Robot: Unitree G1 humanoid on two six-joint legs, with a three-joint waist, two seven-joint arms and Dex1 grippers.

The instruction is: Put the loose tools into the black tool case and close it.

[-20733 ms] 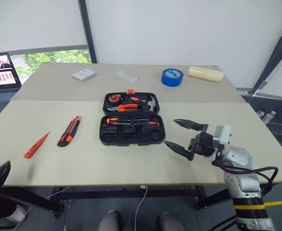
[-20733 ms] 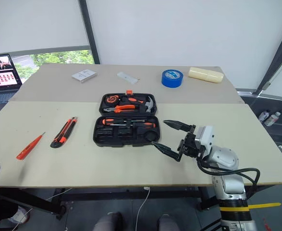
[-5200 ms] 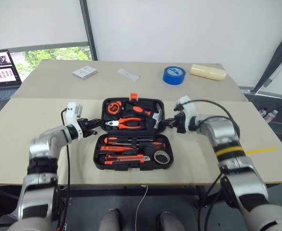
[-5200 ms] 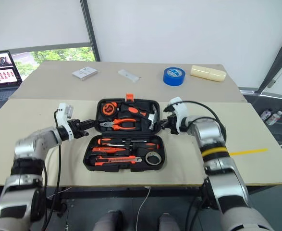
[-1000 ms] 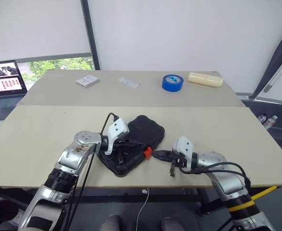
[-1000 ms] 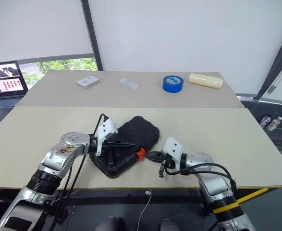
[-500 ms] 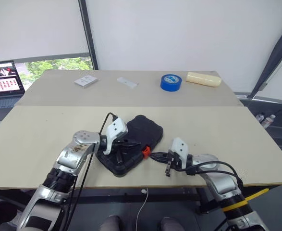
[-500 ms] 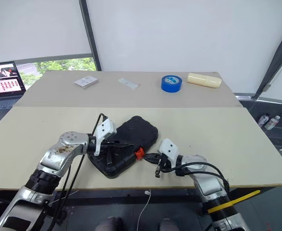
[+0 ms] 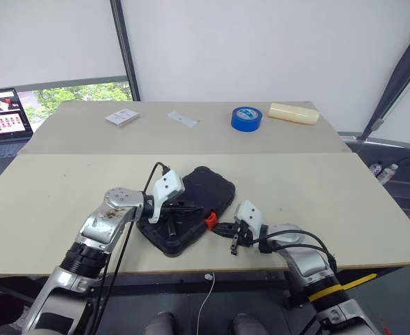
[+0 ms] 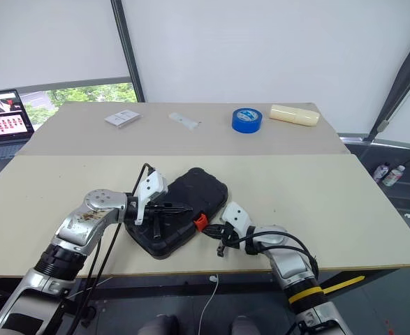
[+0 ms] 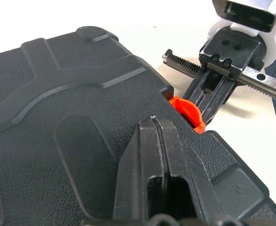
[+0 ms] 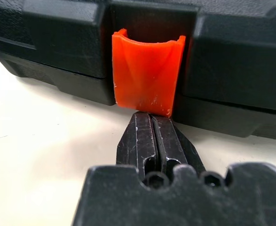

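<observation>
One black tool case [image 9: 188, 208] lies shut and askew near the table's [image 9: 344, 195] front edge, textured lid up, its single orange latch [image 12: 147, 73] facing the right gripper [image 12: 153, 123]. That gripper's closed jaws touch the latch's lower edge. The left gripper [image 11: 157, 127], jaws closed, rests on the lid. Farther back: one blue tape roll [image 9: 247, 117], two white cards [image 9: 122, 116], one laptop [image 9: 5, 115]

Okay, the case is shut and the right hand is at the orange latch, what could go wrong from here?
The right hand, shut, meets only the lower edge of the orange latch; it may slip under without snapping it. Pushing could slide the black tool case, which lies skewed near the table edge; the left hand, shut, only rests on top.
</observation>
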